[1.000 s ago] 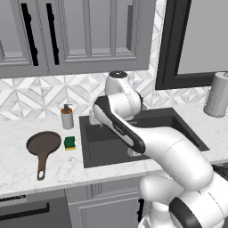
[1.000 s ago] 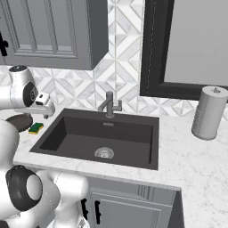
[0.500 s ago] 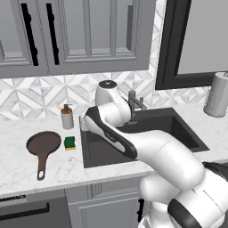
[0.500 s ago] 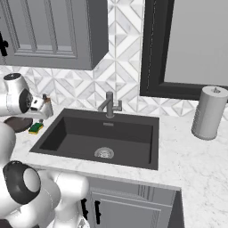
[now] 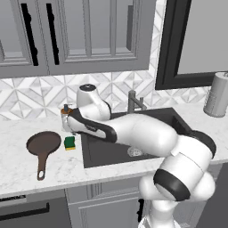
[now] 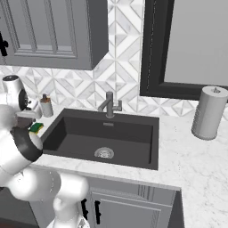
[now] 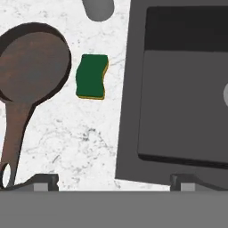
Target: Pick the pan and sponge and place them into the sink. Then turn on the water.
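A white robot arm is reaching out over a marble kitchen counter [image 5: 18,129], its hand hanging above the strip of counter between a frying pan and the sink. The gripper [image 7: 115,180] is looking straight down with its two dark fingertips [image 7: 44,180] standing wide apart and nothing between them, one over the marble and the other over the sink's near wall. The pan [image 5: 43,143] is lying flat on the counter to the left of the basin, empty, with its long thin handle pointing toward the counter's front edge and the loop hole at the end. The green sponge [image 5: 69,143] with its yellow underside is resting on the marble between the pan and the sink, just beside both but touching neither; from the hand camera it is showing as a slightly curved green block [image 7: 91,76] with a yellow rim. The dark sink [image 6: 147,133] is sitting empty, its round metal drain [image 6: 104,152] showing at the bottom. The grey faucet [image 6: 110,105] is standing at the basin's back edge. A soap bottle [image 6: 46,106] is standing near the backsplash behind the sponge, and a paper towel roll [image 6: 208,112] is standing on the counter well to the right of the sink.
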### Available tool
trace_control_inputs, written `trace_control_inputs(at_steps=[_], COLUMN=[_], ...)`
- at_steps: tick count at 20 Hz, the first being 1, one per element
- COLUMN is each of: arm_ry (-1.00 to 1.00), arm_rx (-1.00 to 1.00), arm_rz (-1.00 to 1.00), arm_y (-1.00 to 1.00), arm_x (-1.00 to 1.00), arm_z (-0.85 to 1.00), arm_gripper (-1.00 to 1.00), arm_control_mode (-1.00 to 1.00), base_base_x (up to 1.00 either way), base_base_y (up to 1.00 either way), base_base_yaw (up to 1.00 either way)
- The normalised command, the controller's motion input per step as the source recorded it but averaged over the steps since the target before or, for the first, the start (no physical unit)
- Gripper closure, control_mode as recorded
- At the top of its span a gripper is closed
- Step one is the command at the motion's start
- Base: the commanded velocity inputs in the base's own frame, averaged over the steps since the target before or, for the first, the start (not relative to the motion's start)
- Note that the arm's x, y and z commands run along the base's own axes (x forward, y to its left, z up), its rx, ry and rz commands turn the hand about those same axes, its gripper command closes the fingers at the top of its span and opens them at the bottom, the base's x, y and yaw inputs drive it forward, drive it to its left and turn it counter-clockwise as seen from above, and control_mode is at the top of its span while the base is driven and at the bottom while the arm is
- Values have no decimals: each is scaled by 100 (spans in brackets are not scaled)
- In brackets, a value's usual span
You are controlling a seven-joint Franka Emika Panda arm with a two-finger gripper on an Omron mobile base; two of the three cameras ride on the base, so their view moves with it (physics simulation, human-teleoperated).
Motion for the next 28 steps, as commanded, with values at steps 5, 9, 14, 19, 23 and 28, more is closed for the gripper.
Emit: trace_control_inputs(at_steps=[5,9,14,19,23,28], arm_ry=[18,5,0,-2,0,0], arm_rx=[-3,-1,-1,0,0,0], arm_rz=[0,0,0,0,0,0], arm_y=[71,60,23,7,20,28], arm_x=[35,31,4,1,0,0], arm_z=[-7,-21,-13,-23,-33,-25], arm_gripper=[-100,-100,-100,-100,-100,-100], arm_control_mode=[-100,-100,-100,-100,-100,-100], base_base_x=[0,0,0,0,0,0], base_base_y=[0,0,0,0,0,0], base_base_yaw=[0,0,0,0,0,0])
